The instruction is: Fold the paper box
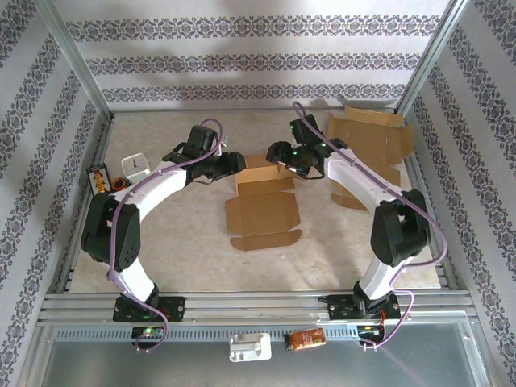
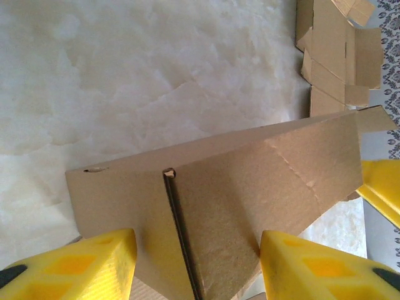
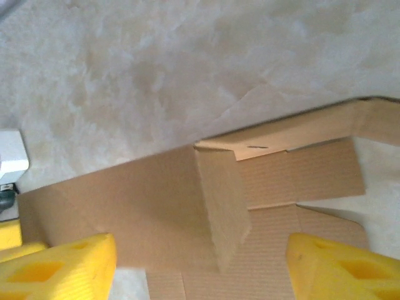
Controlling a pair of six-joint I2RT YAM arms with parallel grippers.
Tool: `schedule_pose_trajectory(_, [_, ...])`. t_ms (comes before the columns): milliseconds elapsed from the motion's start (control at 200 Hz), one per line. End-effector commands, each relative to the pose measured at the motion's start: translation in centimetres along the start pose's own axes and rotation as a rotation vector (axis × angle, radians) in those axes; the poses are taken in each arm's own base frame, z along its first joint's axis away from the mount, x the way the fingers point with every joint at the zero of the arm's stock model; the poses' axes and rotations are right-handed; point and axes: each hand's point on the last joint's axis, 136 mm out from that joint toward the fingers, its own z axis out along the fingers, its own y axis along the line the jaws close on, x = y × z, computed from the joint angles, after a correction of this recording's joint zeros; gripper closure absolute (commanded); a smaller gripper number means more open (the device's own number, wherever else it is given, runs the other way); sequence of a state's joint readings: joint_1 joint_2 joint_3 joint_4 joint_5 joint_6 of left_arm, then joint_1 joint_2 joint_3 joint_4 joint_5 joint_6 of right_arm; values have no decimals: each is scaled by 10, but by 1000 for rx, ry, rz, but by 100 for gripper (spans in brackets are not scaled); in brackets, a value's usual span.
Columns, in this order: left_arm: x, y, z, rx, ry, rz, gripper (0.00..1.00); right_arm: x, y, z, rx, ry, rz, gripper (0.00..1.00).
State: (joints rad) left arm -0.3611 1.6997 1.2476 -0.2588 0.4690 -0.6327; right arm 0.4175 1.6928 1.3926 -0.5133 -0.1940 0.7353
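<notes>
The brown paper box (image 1: 262, 205) lies in the middle of the table, its back wall and side flaps raised and its front panel flat. My left gripper (image 1: 234, 164) is at the box's back left corner. In the left wrist view the box's back wall (image 2: 250, 181) and a folded corner flap stand between the left gripper's (image 2: 197, 240) yellow fingers (image 2: 81, 265), which are apart. My right gripper (image 1: 284, 157) hovers at the back right corner. There the right gripper (image 3: 201, 250) is open over an upright flap (image 3: 222, 200), touching nothing.
A stack of flat cardboard blanks (image 1: 367, 141) lies at the back right. A small white device (image 1: 135, 164) and an orange-black one (image 1: 99, 176) sit at the left edge. Patterned walls and metal posts enclose the table. The front rail carries a white part (image 1: 248, 347).
</notes>
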Motion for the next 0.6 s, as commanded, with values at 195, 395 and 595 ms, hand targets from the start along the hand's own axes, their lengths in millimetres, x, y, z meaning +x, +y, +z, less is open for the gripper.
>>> schedule_pose_trajectory(195, [-1, -6, 0, -4, -2, 18, 46, 37, -71, -14, 26, -41, 65, 20])
schedule_pose_trajectory(395, [1, -3, 3, -14, 8, 21, 46, 50, -84, 28, -24, -54, 49, 24])
schedule_pose_trajectory(595, [2, 1, 3, -37, 17, 14, 46, 29, -76, 62, -20, -139, -48, 22])
